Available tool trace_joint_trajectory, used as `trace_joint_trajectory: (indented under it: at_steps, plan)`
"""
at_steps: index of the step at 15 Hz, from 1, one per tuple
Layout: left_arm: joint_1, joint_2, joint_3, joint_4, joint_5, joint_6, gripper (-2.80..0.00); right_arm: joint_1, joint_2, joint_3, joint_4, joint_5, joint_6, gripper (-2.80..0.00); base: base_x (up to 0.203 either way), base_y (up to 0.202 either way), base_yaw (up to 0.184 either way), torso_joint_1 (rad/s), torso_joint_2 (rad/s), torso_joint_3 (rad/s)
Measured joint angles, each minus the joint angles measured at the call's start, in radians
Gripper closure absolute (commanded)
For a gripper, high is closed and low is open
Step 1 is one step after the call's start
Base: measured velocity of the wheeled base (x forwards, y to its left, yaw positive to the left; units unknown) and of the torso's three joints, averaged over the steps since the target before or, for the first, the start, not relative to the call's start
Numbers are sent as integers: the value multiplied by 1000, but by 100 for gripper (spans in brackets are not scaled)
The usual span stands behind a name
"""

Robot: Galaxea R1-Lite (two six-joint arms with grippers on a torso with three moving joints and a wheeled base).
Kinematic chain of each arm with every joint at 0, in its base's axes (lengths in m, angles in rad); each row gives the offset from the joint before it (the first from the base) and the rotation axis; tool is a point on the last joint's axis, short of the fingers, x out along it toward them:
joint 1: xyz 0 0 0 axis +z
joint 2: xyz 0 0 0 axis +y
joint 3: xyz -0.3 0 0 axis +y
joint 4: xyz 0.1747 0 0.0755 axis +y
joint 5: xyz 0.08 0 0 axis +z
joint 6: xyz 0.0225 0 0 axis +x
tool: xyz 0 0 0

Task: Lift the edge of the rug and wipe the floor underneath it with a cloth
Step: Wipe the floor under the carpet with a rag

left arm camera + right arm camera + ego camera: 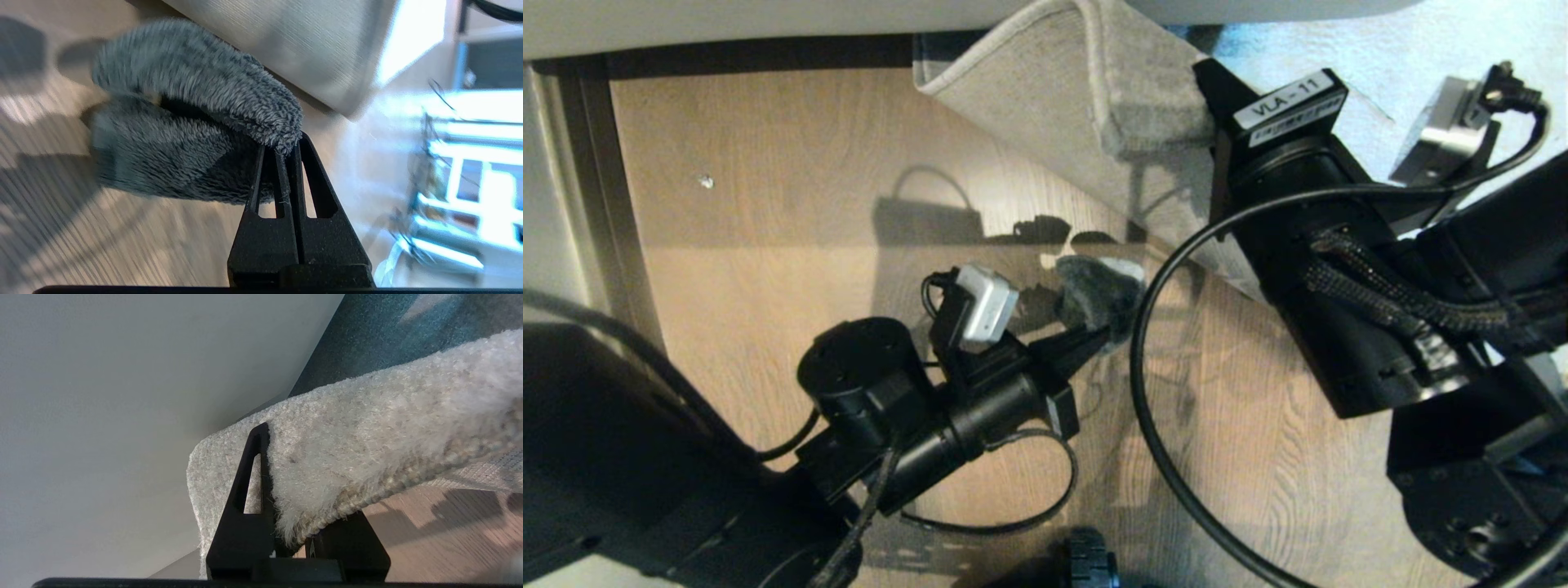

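The rug edge (pixel 1094 90) is lifted and folded back at the top middle, its pale underside facing up. My right gripper (pixel 1207 98) is shut on the rug edge (pixel 367 449); in the right wrist view one finger (pixel 255 465) lies against the pile and the other is hidden under the rug. My left gripper (pixel 1104 333) is low over the bare floor just in front of the raised rug. It is shut on the dark grey fluffy cloth (pixel 1094 290). In the left wrist view the cloth (pixel 184 134) bunches ahead of the left gripper (pixel 282 149) and hangs above the floor (pixel 81 245).
A white wall and dark skirting (pixel 596 204) run along the left and top. A small pale speck (pixel 706 181) lies on the planks at the left. A black cable (pixel 1152 425) loops from the right arm over the floor. A black wheel (pixel 1090 563) shows at the bottom edge.
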Motion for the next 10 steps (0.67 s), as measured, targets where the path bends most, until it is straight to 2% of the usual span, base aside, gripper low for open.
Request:
trace_joint_trajectory:
  at_steps: [3, 10]
  plan:
    - [62, 62, -100, 1, -3, 0, 0, 0, -5, 2, 0, 0, 0, 0, 0, 0, 0, 0, 0, 0]
    - [273, 53, -125, -1, -7, 0, 0, 1, -19, 2, 0, 1, 0, 0, 0, 0, 0, 0, 0, 0]
